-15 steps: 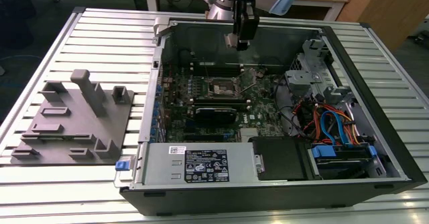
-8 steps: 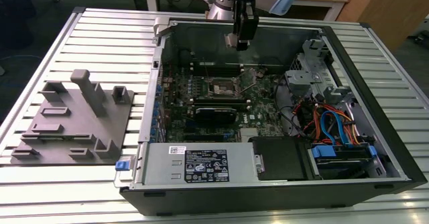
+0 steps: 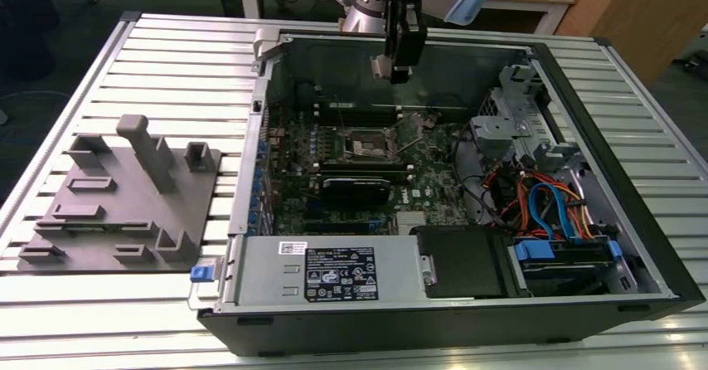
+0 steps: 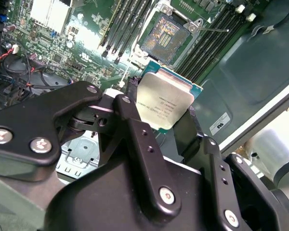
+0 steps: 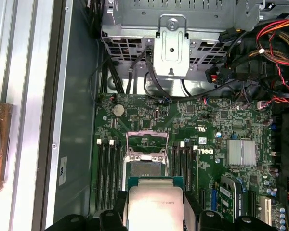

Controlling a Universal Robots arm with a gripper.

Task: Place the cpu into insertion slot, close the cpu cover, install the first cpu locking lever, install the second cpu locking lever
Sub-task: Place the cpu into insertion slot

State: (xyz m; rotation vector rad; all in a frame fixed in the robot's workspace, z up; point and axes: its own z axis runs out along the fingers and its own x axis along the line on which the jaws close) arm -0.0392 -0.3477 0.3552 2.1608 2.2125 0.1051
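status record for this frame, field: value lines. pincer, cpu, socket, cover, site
pincer: shut on the cpu, gripping two opposite edges
cpu position: held in the air over the motherboard, not in the insertion slot
insertion slot: empty, contacts exposed
cpu cover: swung open, clear of the slot
site: open computer case lying on a slatted table
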